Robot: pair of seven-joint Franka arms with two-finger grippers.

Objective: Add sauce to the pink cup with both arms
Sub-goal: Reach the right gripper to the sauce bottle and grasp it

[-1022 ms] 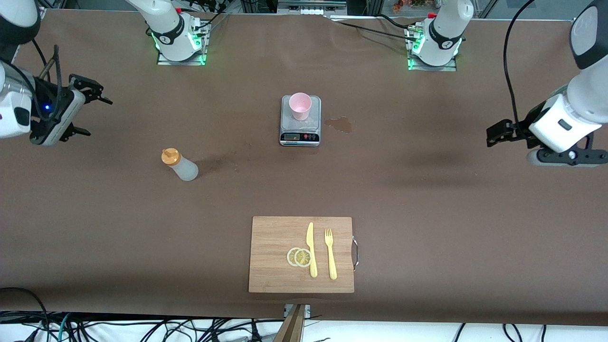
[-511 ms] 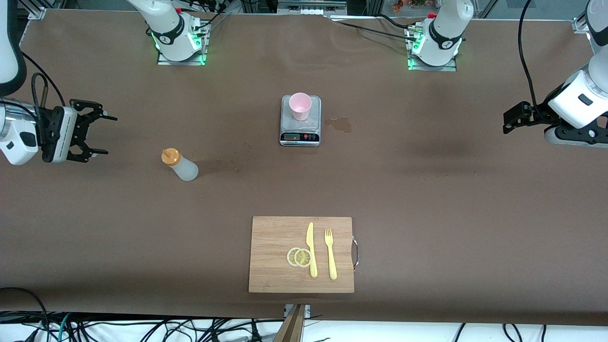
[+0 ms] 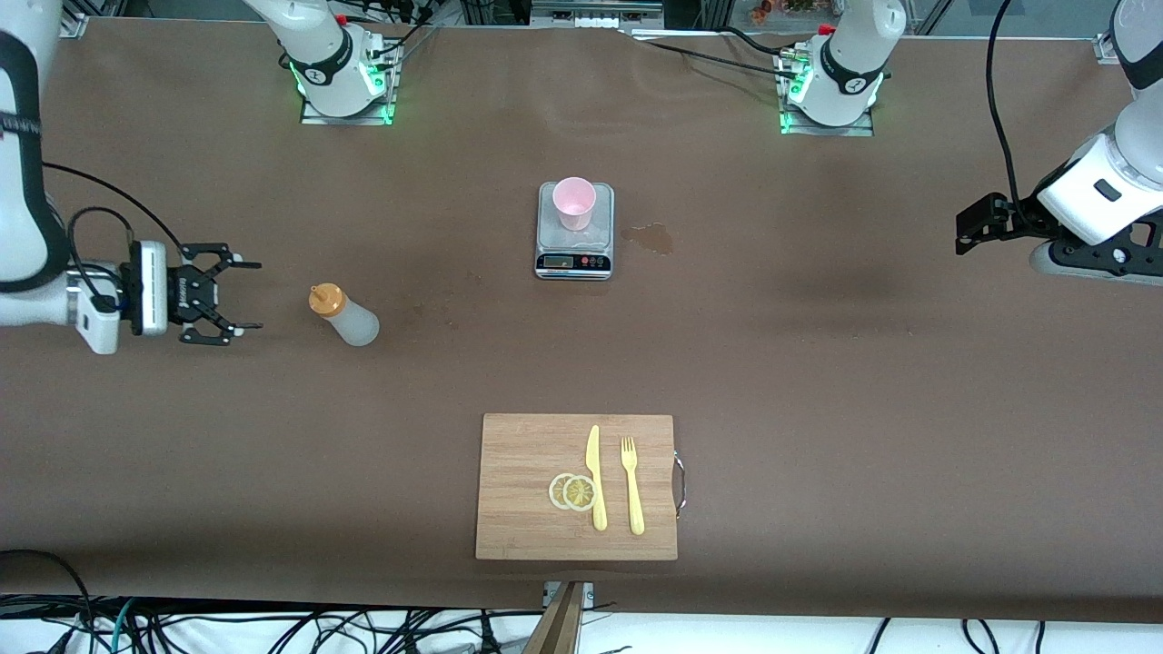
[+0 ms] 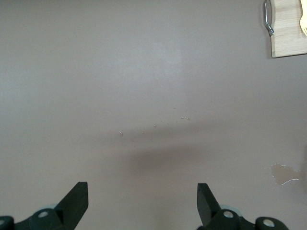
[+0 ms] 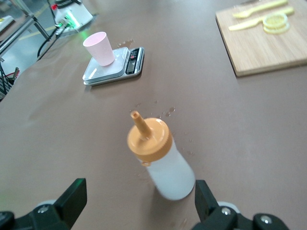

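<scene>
Brown table cover, stained here and there; one dried spill mark beside the kitchen scale.

Pink cup stands upright on the scale's platform, mid-table toward the arm bases. Looks empty, as far as the right wrist view shows. Squeeze bottle with orange cap stands upright on the bare cover, toward the right arm's end, nearer the front camera than the cup and well apart from it.

Right gripper turned sideways, well above the table and still coming down, fingers spread wide, mouth facing the bottle. Near it, not touching. In the right wrist view the bottle sits between the two fingertips' lines but ahead of them, nothing pinched.

Left gripper hangs over bare cover at the left arm's end, fingers spread, holding nothing; it waits.

Cutting board nearest the front camera carries a yellow knife, fork and two lemon slices. Not part of the job.

Step in hand, as I judge it: reach for the bottle. Pouring not begun. Next move calls for sliding the spread fingers around the bottle's body below the cap, then closing gently; soft walls may squirt if squeezed hard.
</scene>
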